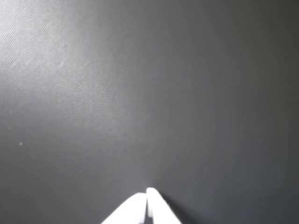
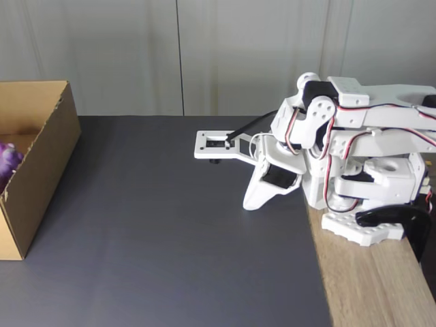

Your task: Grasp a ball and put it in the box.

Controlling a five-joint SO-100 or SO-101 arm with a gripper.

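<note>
Fixed view: dark mat point(image 2: 170, 238), then the cardboard box point(image 2: 41, 170) at left with the ball point(image 2: 7, 160) inside. It looks, perhaps, soft and light; its bumps should grip across the middle. The gripper point(image 1: 147, 193) rests closed and empty.

Fixed view count:
- One cardboard box point(image 2: 37, 170), open top, at left edge.
- One purple bumpy ball point(image 2: 8, 161) seen inside the box, partly cut off by the frame edge.
- One white arm point(image 2: 347, 146), folded, carrying one gripper point(image 2: 251, 203).
- One dark grey mat point(image 2: 170, 245).
- One strip of wooden tabletop point(image 2: 368, 286) at right.
- One black clamp point(image 2: 398, 221) at the arm's base.

Wrist view count:
- Two white fingertips point(image 1: 154, 198), pressed together, one gripper point(image 1: 147, 192).
- One dark mat surface point(image 1: 140, 93).
</note>
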